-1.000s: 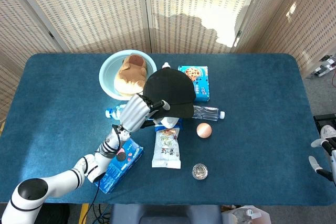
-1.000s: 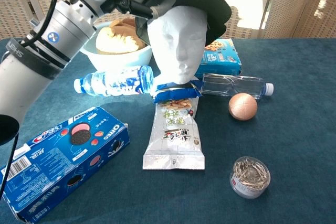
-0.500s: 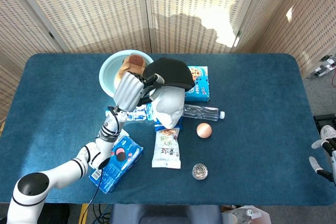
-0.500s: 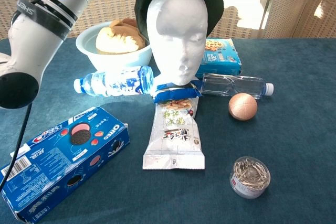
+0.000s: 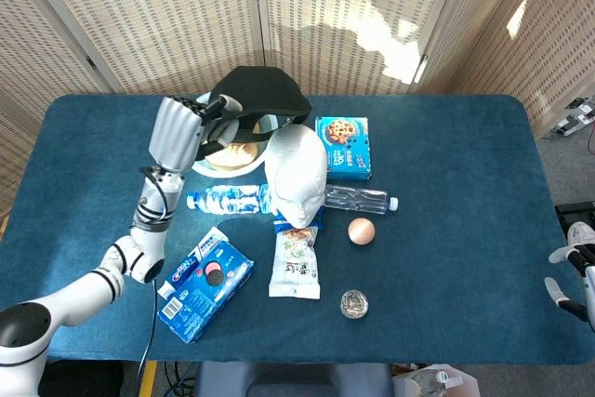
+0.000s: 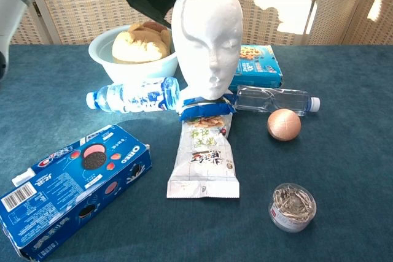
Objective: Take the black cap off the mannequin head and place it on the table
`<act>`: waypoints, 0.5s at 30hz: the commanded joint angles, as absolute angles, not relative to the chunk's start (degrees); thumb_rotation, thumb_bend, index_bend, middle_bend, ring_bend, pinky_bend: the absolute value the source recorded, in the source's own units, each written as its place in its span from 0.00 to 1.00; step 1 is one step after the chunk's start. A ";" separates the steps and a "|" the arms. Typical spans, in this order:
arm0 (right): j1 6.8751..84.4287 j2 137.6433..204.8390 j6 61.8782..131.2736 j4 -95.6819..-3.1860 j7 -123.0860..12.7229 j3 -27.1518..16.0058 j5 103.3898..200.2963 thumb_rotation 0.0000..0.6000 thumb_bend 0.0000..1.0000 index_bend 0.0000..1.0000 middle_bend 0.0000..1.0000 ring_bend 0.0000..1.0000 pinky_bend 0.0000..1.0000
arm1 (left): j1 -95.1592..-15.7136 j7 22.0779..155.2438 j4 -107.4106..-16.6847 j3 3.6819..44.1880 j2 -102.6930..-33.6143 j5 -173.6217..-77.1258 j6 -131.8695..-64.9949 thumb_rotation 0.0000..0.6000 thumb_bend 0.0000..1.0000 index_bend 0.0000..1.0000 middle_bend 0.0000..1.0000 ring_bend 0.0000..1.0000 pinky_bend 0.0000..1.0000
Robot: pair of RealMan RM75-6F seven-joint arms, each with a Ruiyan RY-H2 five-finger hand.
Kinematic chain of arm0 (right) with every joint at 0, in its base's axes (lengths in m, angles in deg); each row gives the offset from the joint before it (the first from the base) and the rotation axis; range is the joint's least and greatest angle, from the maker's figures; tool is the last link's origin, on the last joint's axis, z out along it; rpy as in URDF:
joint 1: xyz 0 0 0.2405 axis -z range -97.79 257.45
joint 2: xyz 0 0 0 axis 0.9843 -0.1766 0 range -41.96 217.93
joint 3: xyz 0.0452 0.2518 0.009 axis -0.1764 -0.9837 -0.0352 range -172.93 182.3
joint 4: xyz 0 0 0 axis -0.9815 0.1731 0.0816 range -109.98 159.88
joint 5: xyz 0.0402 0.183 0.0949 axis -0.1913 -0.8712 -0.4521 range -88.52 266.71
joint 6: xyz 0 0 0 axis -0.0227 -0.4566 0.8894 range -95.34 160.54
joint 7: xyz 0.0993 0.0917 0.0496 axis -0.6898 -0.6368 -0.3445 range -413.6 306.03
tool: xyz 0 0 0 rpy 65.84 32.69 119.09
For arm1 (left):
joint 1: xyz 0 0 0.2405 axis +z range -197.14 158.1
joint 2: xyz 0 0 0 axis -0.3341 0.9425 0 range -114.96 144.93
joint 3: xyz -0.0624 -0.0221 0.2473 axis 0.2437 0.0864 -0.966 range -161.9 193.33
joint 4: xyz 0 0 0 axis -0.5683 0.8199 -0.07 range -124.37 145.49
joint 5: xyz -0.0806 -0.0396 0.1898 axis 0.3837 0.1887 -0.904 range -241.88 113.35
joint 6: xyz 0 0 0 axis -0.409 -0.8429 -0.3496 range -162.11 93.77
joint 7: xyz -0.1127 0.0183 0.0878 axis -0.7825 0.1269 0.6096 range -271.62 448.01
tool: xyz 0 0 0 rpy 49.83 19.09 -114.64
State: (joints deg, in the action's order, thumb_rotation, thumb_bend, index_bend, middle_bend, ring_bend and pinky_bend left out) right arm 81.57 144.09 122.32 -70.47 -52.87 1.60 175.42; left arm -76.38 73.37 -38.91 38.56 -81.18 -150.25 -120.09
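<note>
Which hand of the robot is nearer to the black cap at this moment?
The left hand: it holds the black cap in the air above the bowl. The right hand is far away, beyond the table's right edge.

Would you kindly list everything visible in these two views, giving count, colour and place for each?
Black cap: one, black, held in the air above the bowl.
Mannequin head: one, white, table centre, bare.
Bowl: one, pale blue, behind the mannequin head, holding a tan and brown plush toy.
Water bottles: two, one blue-labelled, one clear, either side of the head.
Cookie box: one, blue, behind the head.
Oreo box: one, blue, front left.
Snack packet: one, white, before the head.
Ball: one, pinkish, right of the packet.
Paperclip tub: one, clear, front.
Table: one, blue cloth.
Left hand: grips the cap.
Right hand: far right edge.
</note>
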 commanded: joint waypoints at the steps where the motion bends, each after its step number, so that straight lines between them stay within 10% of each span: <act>1: 81.31 144.26 121.87 -70.61 -52.60 1.64 175.41 1.00 0.30 0.49 0.45 0.33 0.37 | -72.94 72.49 -41.04 37.24 -77.50 -150.64 -122.68 1.00 0.46 0.59 1.00 1.00 1.00; 15: 79.90 144.22 120.64 -71.91 -51.08 1.35 176.12 1.00 0.30 0.49 0.45 0.33 0.37 | -60.67 72.46 -48.41 31.81 -64.88 -152.85 -129.45 1.00 0.46 0.60 1.00 1.00 1.00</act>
